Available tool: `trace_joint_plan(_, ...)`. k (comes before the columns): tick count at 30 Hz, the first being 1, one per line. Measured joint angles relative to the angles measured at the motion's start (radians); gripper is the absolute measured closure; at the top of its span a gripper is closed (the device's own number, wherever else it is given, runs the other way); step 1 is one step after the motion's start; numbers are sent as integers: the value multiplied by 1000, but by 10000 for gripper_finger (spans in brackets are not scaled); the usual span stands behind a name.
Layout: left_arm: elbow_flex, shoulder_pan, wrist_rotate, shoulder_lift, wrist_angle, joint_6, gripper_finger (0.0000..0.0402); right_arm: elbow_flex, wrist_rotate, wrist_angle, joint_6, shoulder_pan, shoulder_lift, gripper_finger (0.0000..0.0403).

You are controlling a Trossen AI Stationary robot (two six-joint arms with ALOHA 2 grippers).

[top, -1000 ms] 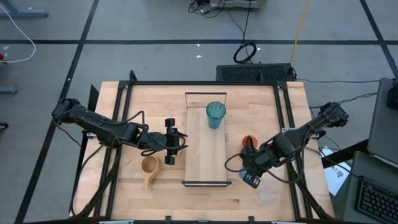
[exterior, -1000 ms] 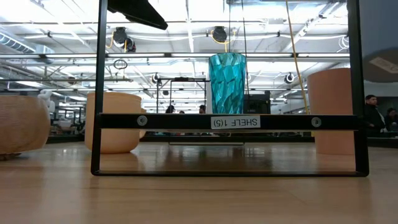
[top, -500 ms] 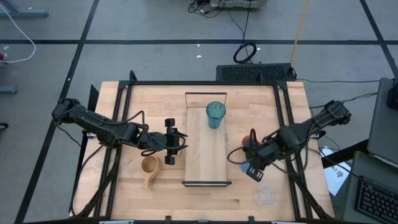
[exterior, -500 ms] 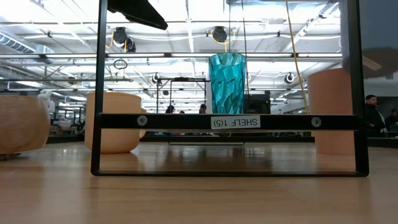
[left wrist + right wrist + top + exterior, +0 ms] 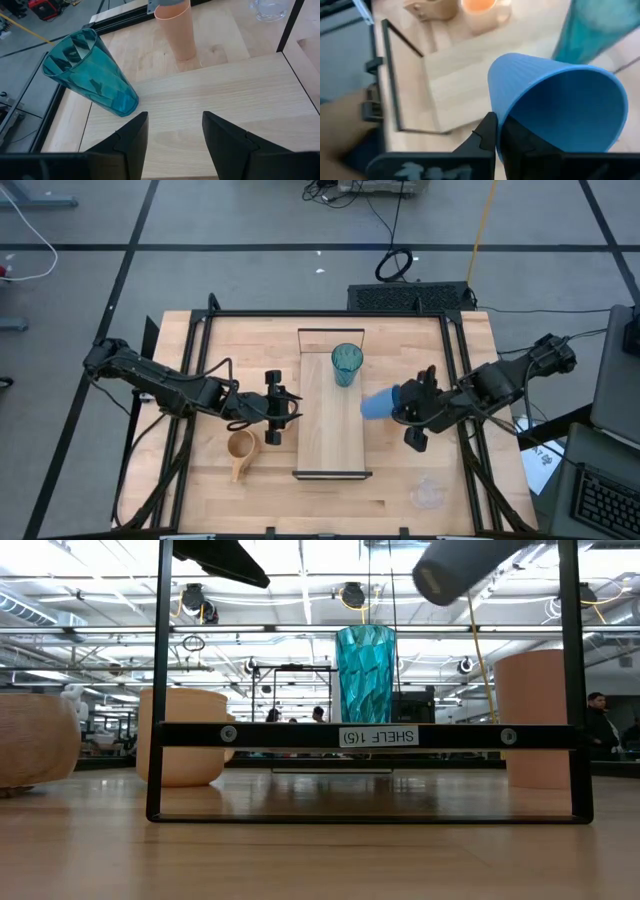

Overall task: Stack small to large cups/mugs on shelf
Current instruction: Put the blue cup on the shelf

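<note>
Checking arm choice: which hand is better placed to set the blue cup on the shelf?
Right. The right hand already holds the blue cup beside the shelf; the left hand waits open on the other side.

- Wooden table (image 5: 250, 340) with black frame rails.
- Grey tiled floor (image 5: 200, 280) around it, dark seams.
- Coiled black cable (image 5: 397, 264) on floor behind table.
- Yellow cable (image 5: 483, 220) alongside.
- Keyboard (image 5: 608, 502) at bottom right corner.
- Ceiling lights and people (image 5: 598, 725) far off in low view.
</note>
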Motion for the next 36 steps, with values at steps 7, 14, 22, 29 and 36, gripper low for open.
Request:
trace_joint_plan(7,0,0,1,0,0,0,213,0,118,79,-275,-6,-4,403)
trace_joint_plan(14,0,0,4,0,0,-4,213,0,123,162,-658,-26,-4,403)
trace_joint_plan(22,0,0,4,0,0,-6,213,0,123,166,-988,-45,-4,403)
trace_joint_plan(29,0,0,4,0,0,-7,213,0,224,166,-1262,-45,-3,403)
trace_joint_plan(36,0,0,3,0,0,-8,213,-1,305,212,-1554,-45,-3,403)
